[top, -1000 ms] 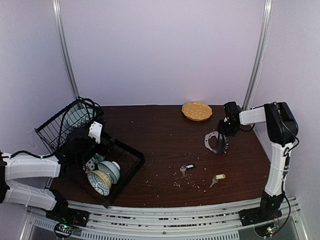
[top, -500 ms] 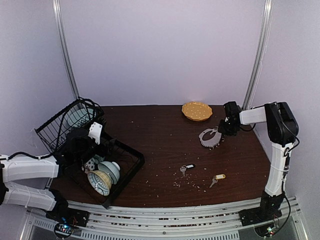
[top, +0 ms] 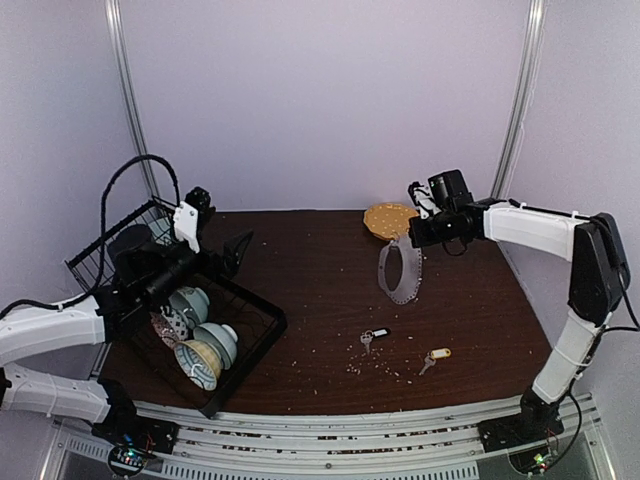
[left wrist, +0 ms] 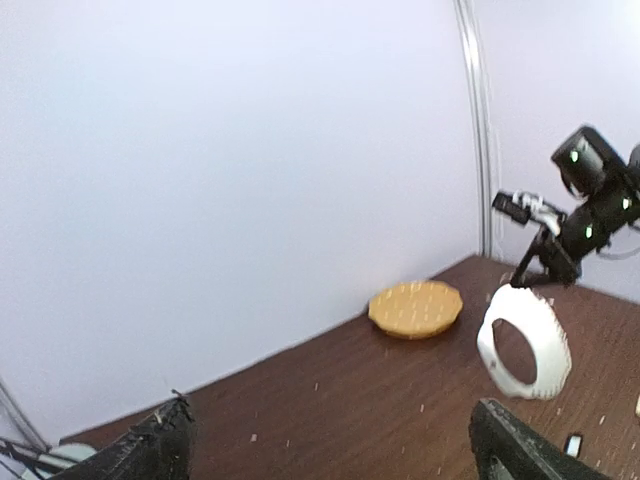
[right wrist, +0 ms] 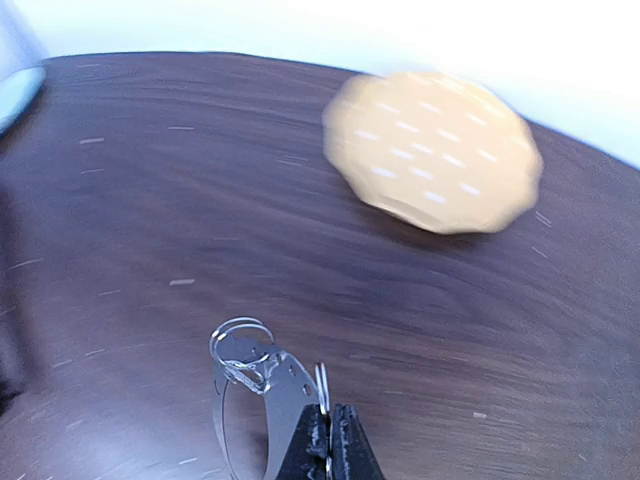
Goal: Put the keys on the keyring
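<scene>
Above the back right of the worktop, the right pincer is clenched on the top edge of the keyring. The keyring hangs in the air as an upright loop, near the yellow disc. The 2 keys lie flat and apart near the front: the key with the black-and-white tag and, to its right, the key with the yellow tag. At the left, the left pincer is spread wide, grasping nothing, above the wire dish rack.

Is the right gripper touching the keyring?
Touching. The right wrist view shows the right gripper shut on the keyring; in the top view the loop hangs from that gripper.
</scene>
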Robot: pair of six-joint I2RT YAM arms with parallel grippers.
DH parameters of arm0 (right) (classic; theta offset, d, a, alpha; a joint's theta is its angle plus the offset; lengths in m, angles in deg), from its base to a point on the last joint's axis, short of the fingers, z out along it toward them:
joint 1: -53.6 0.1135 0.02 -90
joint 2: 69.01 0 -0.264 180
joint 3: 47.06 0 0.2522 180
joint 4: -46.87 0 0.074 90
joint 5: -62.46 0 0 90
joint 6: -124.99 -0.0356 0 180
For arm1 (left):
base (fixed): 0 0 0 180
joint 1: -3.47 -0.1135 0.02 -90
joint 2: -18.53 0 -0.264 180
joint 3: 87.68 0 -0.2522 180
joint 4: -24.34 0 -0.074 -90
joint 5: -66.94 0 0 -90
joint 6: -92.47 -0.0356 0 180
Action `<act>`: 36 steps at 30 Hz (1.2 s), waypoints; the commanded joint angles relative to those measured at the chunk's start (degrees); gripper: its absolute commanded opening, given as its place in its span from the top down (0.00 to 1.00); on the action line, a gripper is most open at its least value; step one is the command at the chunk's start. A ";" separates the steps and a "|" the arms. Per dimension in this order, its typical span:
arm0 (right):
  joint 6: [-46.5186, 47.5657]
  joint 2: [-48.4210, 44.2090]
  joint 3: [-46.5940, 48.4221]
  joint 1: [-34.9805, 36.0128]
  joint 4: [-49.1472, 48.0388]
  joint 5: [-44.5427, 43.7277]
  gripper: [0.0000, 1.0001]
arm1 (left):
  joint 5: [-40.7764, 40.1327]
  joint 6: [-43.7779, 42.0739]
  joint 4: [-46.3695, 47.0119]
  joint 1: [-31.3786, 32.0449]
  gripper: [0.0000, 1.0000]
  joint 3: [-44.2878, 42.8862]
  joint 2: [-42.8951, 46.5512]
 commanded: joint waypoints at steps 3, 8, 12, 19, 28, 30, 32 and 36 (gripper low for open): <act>11.86 -9.68 -2.93 7.30 0.79 24.57 1.00 | 14.99 -0.51 5.64 2.90 0.03 -5.89 -4.38; 13.41 -14.74 -3.43 11.34 1.52 32.84 1.00 | 20.19 -2.52 -1.47 6.04 0.05 -12.55 -10.26; 17.23 -17.71 -2.88 16.30 4.82 36.94 1.00 | 23.90 -4.38 -3.78 8.21 0.07 -15.89 -12.24; 17.27 -20.99 -3.57 23.83 3.64 36.71 1.00 | 37.71 -5.57 -8.59 10.67 0.07 -19.94 -16.74; 18.07 -22.71 -3.89 27.71 2.11 34.58 1.00 | 37.77 -5.17 -9.36 11.77 0.54 -20.55 -17.58; 18.02 -22.99 -4.33 27.96 1.35 34.45 1.00 | 37.77 -5.26 -9.25 11.98 0.58 -20.33 -17.62; 17.97 -22.78 -4.73 28.40 0.80 34.06 1.00 | 37.29 -5.08 -8.97 12.30 0.63 -20.64 -18.08; 17.94 -22.13 -4.76 29.51 0.40 32.82 1.00 | 34.90 -6.23 -9.85 13.83 0.71 -21.80 -18.90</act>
